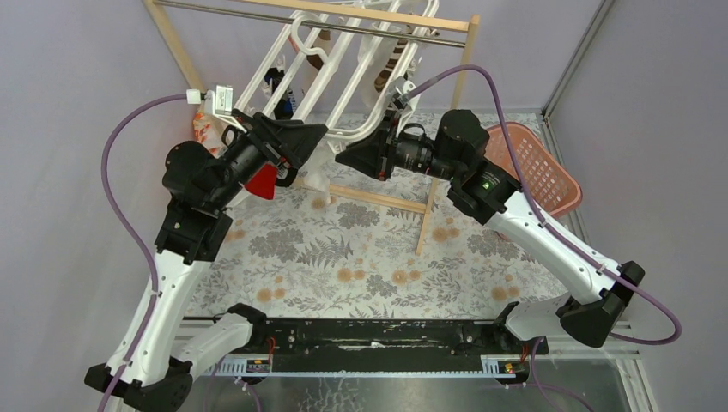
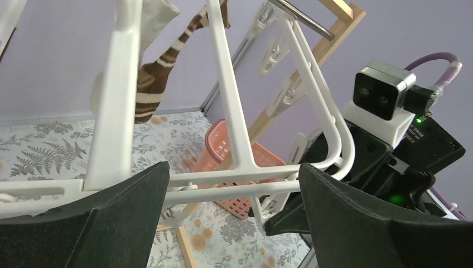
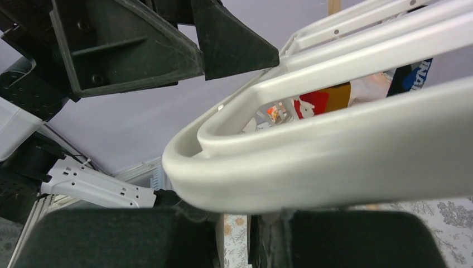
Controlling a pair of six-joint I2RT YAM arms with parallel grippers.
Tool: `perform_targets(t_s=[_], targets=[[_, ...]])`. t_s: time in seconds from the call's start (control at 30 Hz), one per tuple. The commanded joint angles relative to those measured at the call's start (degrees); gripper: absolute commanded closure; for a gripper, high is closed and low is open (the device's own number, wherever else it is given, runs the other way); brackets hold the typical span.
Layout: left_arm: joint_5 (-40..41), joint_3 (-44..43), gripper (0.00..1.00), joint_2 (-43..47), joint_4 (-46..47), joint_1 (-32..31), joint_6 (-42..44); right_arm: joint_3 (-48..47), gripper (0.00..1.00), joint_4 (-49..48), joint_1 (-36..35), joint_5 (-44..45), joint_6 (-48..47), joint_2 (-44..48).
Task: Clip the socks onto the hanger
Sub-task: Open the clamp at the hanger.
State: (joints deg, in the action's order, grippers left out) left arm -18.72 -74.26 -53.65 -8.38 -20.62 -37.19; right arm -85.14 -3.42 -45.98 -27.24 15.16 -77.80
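The hanger (image 2: 235, 111) hangs tilted from the metal rail (image 1: 378, 31) of the wooden rack (image 1: 182, 53) at the far side of the table, its near edge dropping down between the two arms. The left gripper (image 1: 306, 142) reaches in from the left with its jaws wide apart. In its wrist view the hanger's near crossbar runs across the gap between the two black fingers (image 2: 106, 218), and neither finger visibly touches it.

The right gripper (image 1: 348, 158) comes in from the right at the hanger's rounded near right corner. In its own wrist view that corner fills the picture just above the fingers (image 3: 95, 240), which stand close with only a narrow gap. The frame hides their tips, so whether they are clamped on it cannot be told.

A brown-white striped sock (image 2: 151, 84) dangles from the far part of the hanger, and a black-blue sock (image 1: 279, 84) hangs on its left side. A red sock (image 1: 262, 182) shows just beneath the left gripper, though what holds it is unclear. The pink basket (image 1: 541, 167) sits on the floral cloth (image 1: 343, 257) at the far right.
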Motion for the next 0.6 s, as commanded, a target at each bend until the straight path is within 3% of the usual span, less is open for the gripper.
perform_targets(t_s=[0.0, 0.27, 0.57], targets=[[-0.9, -0.5, 0.07, 0.5, -3.9, -0.7, -1.3, -4.2, 1.00, -2.8, -0.6, 2.2, -1.1, 0.3], [-1.9, -5.8, 0.08, 5.0, -9.1, -0.7, -1.2, -4.6, 1.00, -3.1, -0.6, 2.7, -0.9, -0.8], [-6.3, -5.8, 0.10, 1.7, -11.2, -0.7, -4.5, -3.9, 1.00, -2.0, -0.6, -0.9, -3.4, -0.6]])
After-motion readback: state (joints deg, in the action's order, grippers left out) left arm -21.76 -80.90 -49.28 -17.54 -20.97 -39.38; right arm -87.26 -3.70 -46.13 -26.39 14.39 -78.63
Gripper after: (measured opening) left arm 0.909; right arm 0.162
